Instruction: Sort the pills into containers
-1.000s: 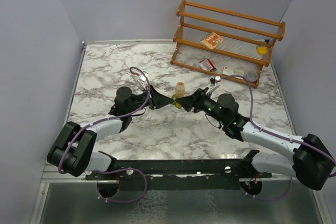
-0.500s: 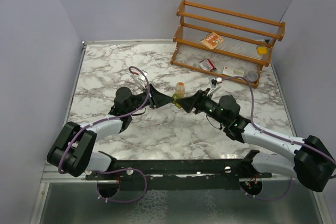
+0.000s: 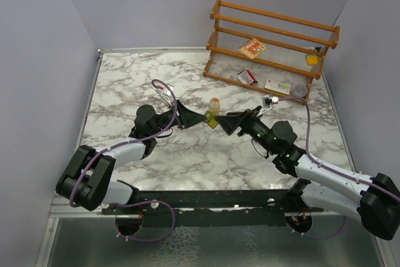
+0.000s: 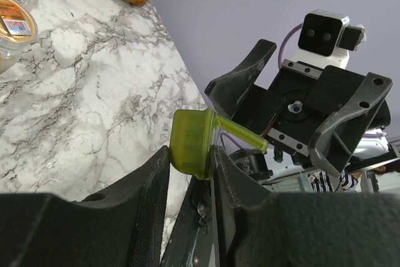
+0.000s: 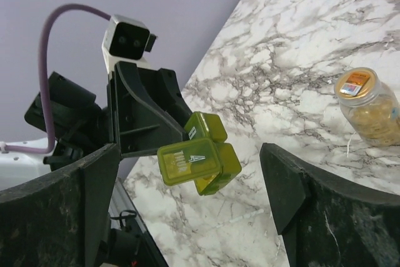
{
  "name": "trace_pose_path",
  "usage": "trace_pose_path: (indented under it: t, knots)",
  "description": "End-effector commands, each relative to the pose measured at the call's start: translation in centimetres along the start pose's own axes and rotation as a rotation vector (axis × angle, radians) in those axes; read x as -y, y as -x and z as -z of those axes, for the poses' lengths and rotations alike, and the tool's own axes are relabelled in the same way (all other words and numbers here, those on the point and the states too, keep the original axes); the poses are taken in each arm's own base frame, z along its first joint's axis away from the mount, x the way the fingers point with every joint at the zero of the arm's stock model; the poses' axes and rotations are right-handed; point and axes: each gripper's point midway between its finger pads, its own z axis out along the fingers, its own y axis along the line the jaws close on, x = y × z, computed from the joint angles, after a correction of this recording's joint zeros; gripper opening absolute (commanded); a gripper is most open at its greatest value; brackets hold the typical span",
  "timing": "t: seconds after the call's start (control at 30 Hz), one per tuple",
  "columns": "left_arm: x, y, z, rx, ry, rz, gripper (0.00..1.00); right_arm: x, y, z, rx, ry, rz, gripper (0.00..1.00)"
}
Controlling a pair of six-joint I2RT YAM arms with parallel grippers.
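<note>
By pill box (image 5: 197, 157) — right gripper (image 3: 222, 120) opened, seemingly clear.

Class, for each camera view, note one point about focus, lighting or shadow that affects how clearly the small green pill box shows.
Top external: the light is even and the shadows are faint, but the translucent olive-green plastic pill box looks tiny. Left wrist: the box is sharp, while the dark near fingers are blurred. Right wrist: the 4 on the lid reads clearly, and the wide-apart fingers look soft-edged.
</note>
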Motion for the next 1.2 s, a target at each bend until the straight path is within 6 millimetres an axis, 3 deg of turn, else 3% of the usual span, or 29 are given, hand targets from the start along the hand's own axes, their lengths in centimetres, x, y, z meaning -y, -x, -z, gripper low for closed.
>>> trace_pose_path:
  t: [0.0, 0.17, 0.5, 1.03, 1.17]
  knots:
    - [0.9, 0.9, 0.2, 0.045, -0.030, -0.032, 0.00, 0.6, 2.1, 0.7, 0.131, -0.040, -0.052, 0.96]
    - [2.2, 1.4, 0.6, 0.084, -0.076, -0.072, 0.00, 2.5, 2.5, 1.2, 0.173, -0.153, -0.157, 0.87]
    - [4.6, 2.4, 1.5, 0.174, -0.172, -0.139, 0.00, 1.6, 0.8, 0.5, 0.130, -0.071, -0.301, 0.88]
    - [3.9, 2.2, 1.7, 0.179, -0.148, -0.098, 0.00, -0.9, 0.0, -0.4, 0.101, 0.105, -0.311, 0.87]
    - [3.8, 2.3, 1.7, 0.182, -0.141, -0.092, 0.00, -1.5, 0.0, -0.8, 0.088, 0.129, -0.292, 0.82]
